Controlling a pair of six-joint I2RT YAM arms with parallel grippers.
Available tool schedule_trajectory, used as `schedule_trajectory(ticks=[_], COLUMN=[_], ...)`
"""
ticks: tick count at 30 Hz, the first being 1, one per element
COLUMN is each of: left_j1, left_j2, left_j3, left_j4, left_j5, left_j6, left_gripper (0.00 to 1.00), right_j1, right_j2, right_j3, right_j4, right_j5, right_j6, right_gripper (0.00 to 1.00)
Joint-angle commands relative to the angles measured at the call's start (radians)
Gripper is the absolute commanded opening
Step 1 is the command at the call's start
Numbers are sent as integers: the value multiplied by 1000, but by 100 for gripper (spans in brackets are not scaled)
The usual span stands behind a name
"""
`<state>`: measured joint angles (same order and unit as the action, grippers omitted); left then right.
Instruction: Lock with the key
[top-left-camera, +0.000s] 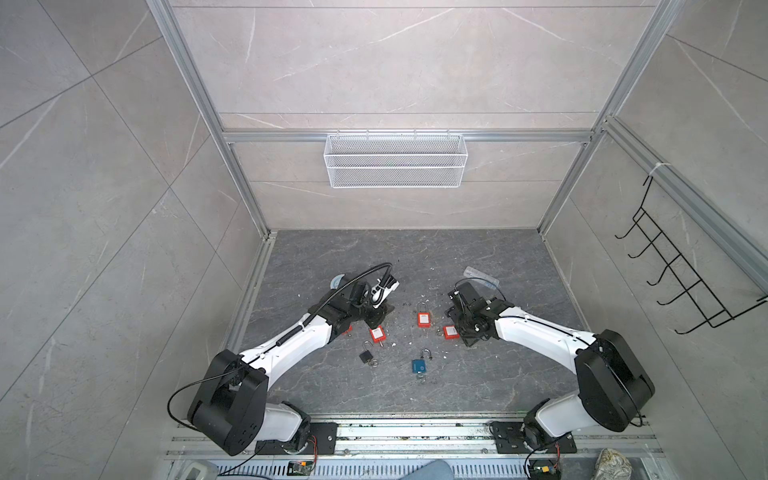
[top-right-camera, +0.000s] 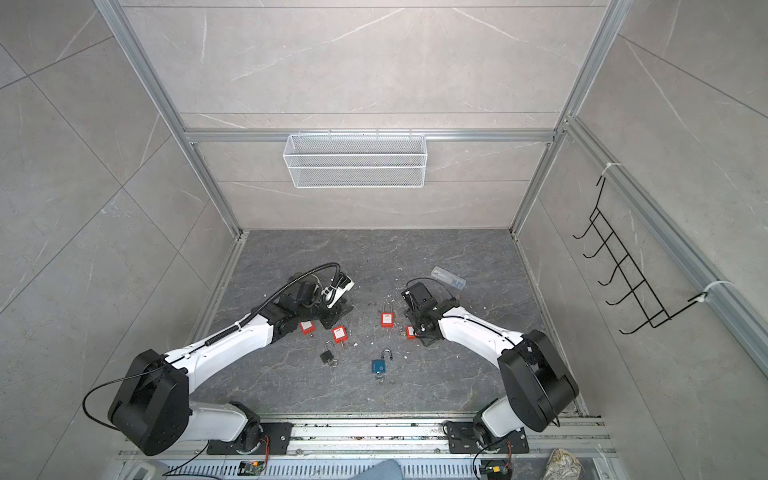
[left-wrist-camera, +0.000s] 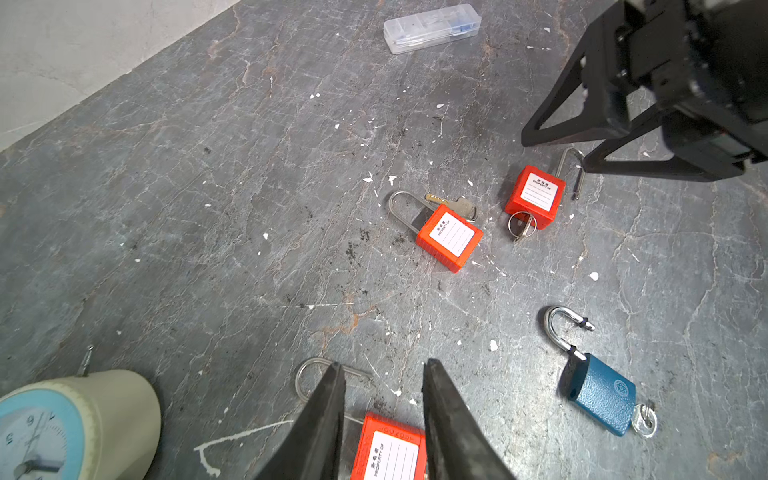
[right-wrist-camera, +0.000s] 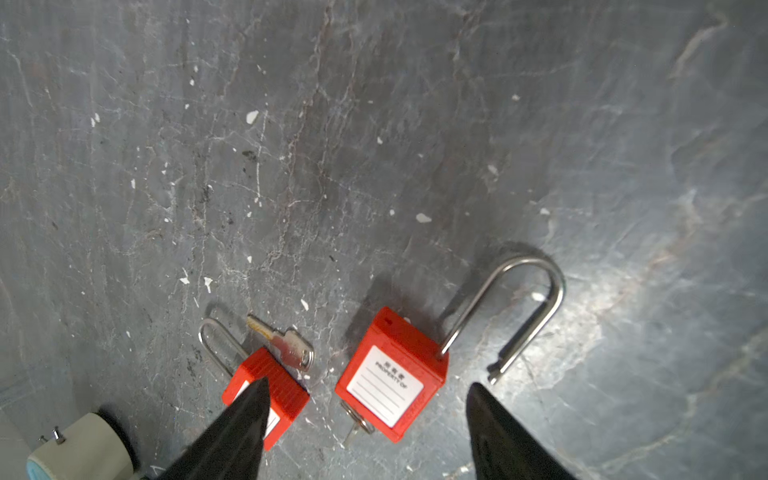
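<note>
Several padlocks lie on the dark table (top-left-camera: 478, 374). My right gripper (right-wrist-camera: 366, 382) is open, its fingertips either side of a red padlock (right-wrist-camera: 390, 386) that lies flat with its shackle swung open and a ringed key (right-wrist-camera: 357, 417) in its base. Beside it lies a second red padlock (right-wrist-camera: 270, 374) with a loose key (right-wrist-camera: 286, 343) next to it. My left gripper (left-wrist-camera: 383, 363) stands partly open over a third red padlock (left-wrist-camera: 390, 449). That padlock's open shackle (left-wrist-camera: 309, 374) runs under one finger. The left gripper's jaws do not close on the body.
A blue padlock (left-wrist-camera: 598, 395) with a key and a black padlock (top-left-camera: 366, 355) lie nearer the front. A clock (left-wrist-camera: 62, 424) stands by the left gripper and a clear plastic box (left-wrist-camera: 432, 27) lies farther back. A wire basket (top-left-camera: 395, 160) and a hook rack (top-left-camera: 685, 266) hang on the walls.
</note>
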<state>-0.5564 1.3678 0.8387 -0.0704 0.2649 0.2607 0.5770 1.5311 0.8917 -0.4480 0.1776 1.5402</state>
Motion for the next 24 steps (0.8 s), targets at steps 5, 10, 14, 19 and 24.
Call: schedule_trajectory(ticks=[5,10,14,19,24], left_j1=[-3,-2,-3,-2,-3], left_j2=[-38,-34,-33,-32,-32], left_j3=[-2,4,7,2,-2], left_j4=[8,4,0,0,0], left_j5=[-22,-20,-19,-20,-18], left_j6=[-17,-15,-14,-14,-15], left_gripper=[35,35,35,34,34], right_j1=[6,6,6,6,6], right_j2=[66,105,132,156,174], right_j3=[1,28,32,38,54], right_j4=[36,19,5,2,-22], right_j5=[-38,-55,-66,-73,-73], right_j6=[57,21,-17,-93,-206], right_gripper=[75,74,70,65,58])
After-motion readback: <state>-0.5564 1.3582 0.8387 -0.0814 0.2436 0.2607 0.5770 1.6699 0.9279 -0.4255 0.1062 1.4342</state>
